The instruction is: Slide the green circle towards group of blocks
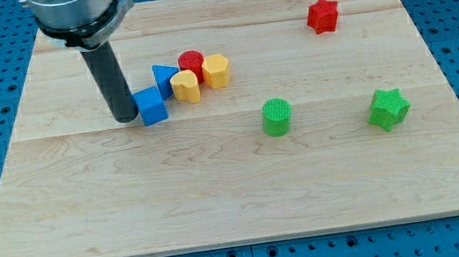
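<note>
The green circle [277,117] stands alone right of the board's middle. The group of blocks lies up and to its left: a blue cube [152,106], a blue triangle [164,77], a red cylinder [192,64], a yellow heart-like block [186,87] and a yellow hexagon [217,71], packed together. My tip [127,118] rests on the board right against the blue cube's left side, far to the left of the green circle.
A red star [322,15] lies near the view's top right. A green star [388,108] lies right of the green circle. The wooden board [90,218] sits on a blue perforated table.
</note>
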### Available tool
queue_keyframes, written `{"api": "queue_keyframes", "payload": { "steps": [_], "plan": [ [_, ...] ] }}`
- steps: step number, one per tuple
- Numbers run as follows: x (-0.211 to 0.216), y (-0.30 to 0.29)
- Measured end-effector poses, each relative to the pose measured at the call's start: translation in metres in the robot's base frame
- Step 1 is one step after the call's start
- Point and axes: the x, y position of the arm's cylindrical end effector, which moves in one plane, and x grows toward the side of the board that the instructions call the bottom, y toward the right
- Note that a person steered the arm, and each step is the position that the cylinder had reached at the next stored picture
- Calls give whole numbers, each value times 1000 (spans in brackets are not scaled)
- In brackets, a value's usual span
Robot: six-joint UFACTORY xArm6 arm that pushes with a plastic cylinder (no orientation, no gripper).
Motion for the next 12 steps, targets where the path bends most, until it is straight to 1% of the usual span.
{"api": "queue_keyframes", "payload": {
  "steps": [1, 2, 3, 4, 7, 8, 10, 12],
  "plan": [
    [0, 3],
    [24, -11],
    [66, -10],
    [76, 29],
    [85, 181],
    [85, 214],
    [72, 215],
    [47, 197]
  ]
}}
